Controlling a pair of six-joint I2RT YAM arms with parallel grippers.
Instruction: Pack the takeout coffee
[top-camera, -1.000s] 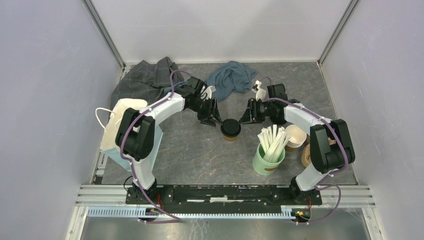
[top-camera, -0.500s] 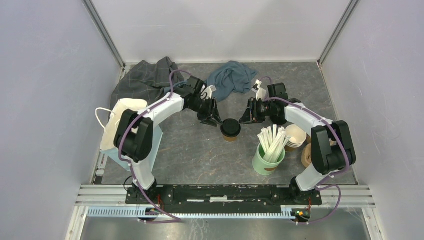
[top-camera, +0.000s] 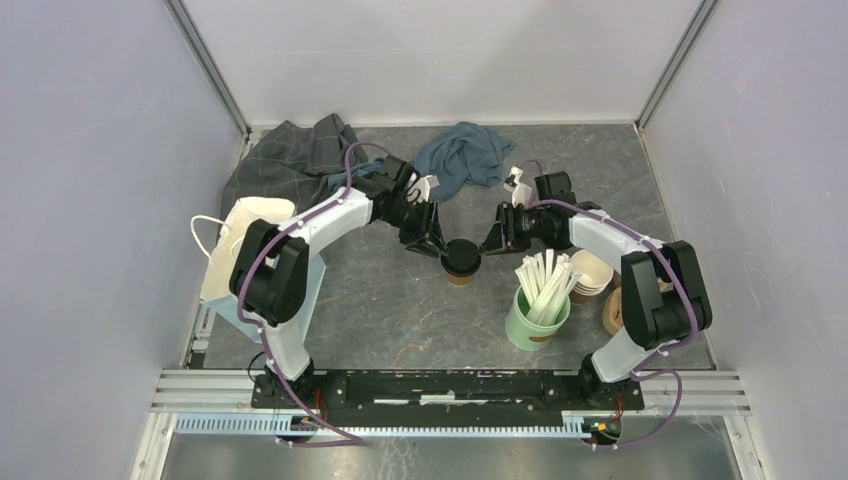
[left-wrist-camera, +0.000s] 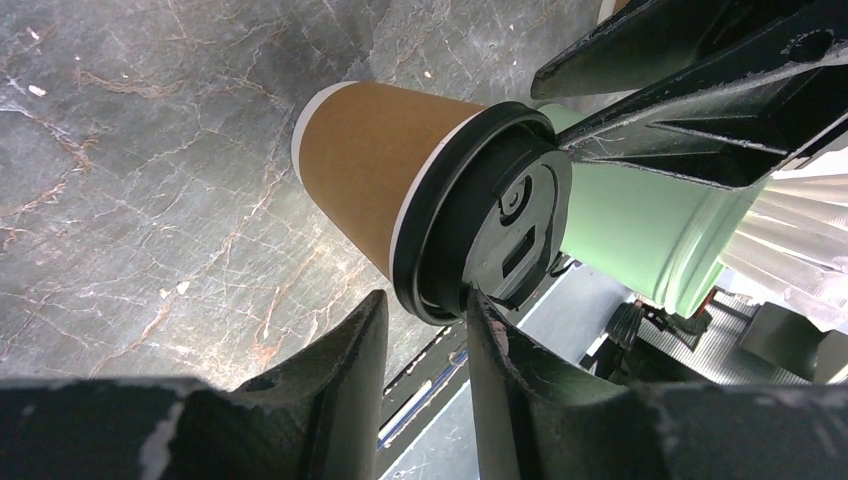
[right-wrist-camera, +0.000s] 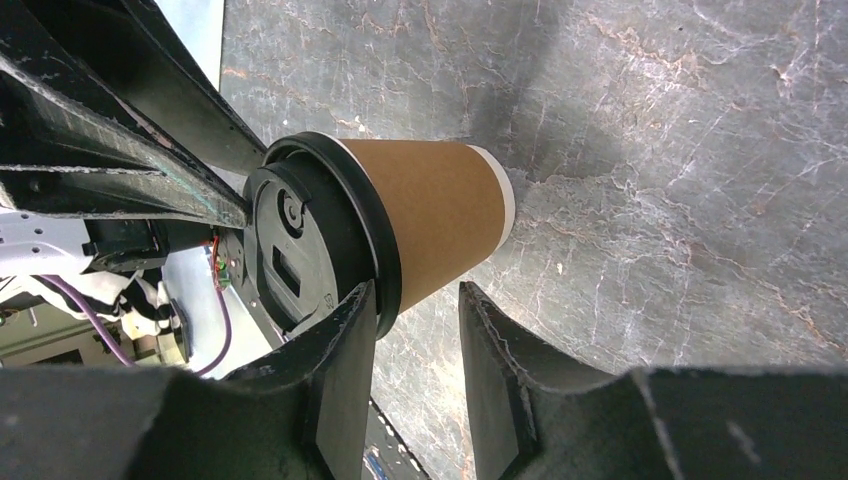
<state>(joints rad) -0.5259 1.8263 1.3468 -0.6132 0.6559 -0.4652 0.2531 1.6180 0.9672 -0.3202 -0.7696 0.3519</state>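
Note:
One takeout coffee, a brown kraft cup with a black sip lid, stands upright mid-table. It shows in the left wrist view and the right wrist view. My left gripper is at its left and my right gripper at its right. Each is narrowly open, its fingertips straddling the lid rim. In the left wrist view one finger touches the lid top. In the right wrist view one finger lies over the lid. A second lidded cup is not seen.
A green cup of wrapped straws stands near right, with a stack of lidless cups and a brown object half hidden by the right arm. A white handled bag lies left. Grey cloth and blue cloth lie at the back.
Both grippers have edged slightly closer to the cup's lid. The cup has not moved.

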